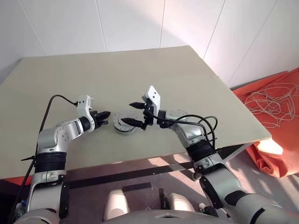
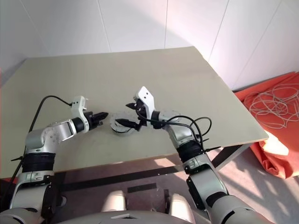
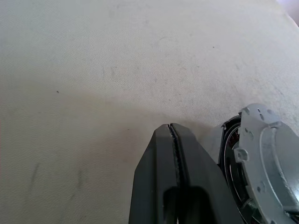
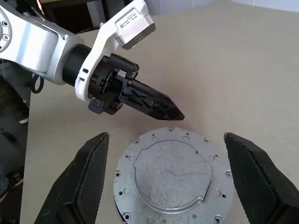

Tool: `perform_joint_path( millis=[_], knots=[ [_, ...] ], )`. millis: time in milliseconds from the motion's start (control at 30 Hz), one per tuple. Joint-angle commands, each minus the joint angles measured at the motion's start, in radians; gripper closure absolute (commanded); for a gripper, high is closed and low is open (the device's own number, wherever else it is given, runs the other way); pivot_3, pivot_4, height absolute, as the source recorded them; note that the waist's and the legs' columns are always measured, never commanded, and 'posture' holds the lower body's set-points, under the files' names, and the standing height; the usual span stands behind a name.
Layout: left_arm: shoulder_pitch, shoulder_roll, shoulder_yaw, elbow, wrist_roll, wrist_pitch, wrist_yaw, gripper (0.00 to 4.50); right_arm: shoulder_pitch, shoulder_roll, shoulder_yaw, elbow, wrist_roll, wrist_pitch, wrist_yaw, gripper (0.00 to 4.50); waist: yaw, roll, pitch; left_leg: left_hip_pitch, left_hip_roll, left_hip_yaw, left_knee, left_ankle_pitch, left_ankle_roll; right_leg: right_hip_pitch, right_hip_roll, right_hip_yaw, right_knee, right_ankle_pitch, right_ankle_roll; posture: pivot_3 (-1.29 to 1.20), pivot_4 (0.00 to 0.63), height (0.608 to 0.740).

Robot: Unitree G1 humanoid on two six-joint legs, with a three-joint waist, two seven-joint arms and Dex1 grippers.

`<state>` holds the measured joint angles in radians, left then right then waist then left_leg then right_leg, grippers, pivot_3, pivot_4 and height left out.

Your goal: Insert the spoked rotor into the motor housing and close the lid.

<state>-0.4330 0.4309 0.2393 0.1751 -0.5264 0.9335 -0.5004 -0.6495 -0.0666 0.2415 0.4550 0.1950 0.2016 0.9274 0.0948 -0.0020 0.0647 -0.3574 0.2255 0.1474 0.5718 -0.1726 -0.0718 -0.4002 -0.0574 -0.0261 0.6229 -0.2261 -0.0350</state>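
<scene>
**A:** Two end effectors flank one round assembly on the bench [image 1: 196, 74]. Why do they sit like that?

**B:** My reading: the left end effector [image 1: 106, 115], its fingers pressed together, rests just beside the motor housing [image 4: 174, 176], perhaps as a stop against sliding. The right end effector [image 1: 132, 114] has its fingers spread wide, one to either side of the housing without touching it. That looks like a release, or a pause ahead of a new grip.

**A:** Where is the housing exactly?

**B:** Flat on the bench between the two arms, near the front edge. A pale silvery plate faces up in the right wrist view. In the left wrist view a dark gap with reddish windings shows under that plate's edge.

**A:** And the rotor and the lid?

**B:** I cannot tell them apart here. If the plate is the cover, the rotor may already be inside, though nothing confirms it.

**A:** Which way does it point?

**B:** It's a short drum, so its axis stands upright, broad face to the ceiling. No long side to speak of.
</scene>
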Motion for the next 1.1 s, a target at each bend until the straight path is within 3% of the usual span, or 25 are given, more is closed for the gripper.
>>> perform_joint_path(
  millis=[33,667,1100],
  knots=[
    [-0.018,0.015,0.007,-0.036,-0.006,-0.015,-0.009,4.50,-0.024,0.007,-0.022,0.018,0.004,-0.046,0.001,0.03,0.001,0.000,0.000,0.000,0.000,0.000,0.000,0.000,0.000,0.000,0.000,0.000,0.000,0.000,0.000,0.00,0.000,0.740],
    [-0.010,0.017,0.012,-0.039,-0.006,-0.013,-0.003,4.50,-0.049,0.101,0.005,0.157,-0.075,-0.162,-0.073,0.03,-0.002,0.000,0.000,0.000,0.000,0.000,0.000,0.000,0.000,0.000,0.000,0.000,0.000,0.000,0.000,0.00,0.000,0.740],
    [0.000,0.021,0.019,-0.054,-0.009,-0.007,0.000,4.50,-0.062,0.105,-0.003,0.223,-0.095,-0.205,-0.082,0.03,-0.002,0.000,0.000,-0.001,0.000,0.000,0.000,-0.002,0.003,0.000,0.000,0.000,0.000,0.000,0.000,0.00,0.000,0.740]
  ],
)
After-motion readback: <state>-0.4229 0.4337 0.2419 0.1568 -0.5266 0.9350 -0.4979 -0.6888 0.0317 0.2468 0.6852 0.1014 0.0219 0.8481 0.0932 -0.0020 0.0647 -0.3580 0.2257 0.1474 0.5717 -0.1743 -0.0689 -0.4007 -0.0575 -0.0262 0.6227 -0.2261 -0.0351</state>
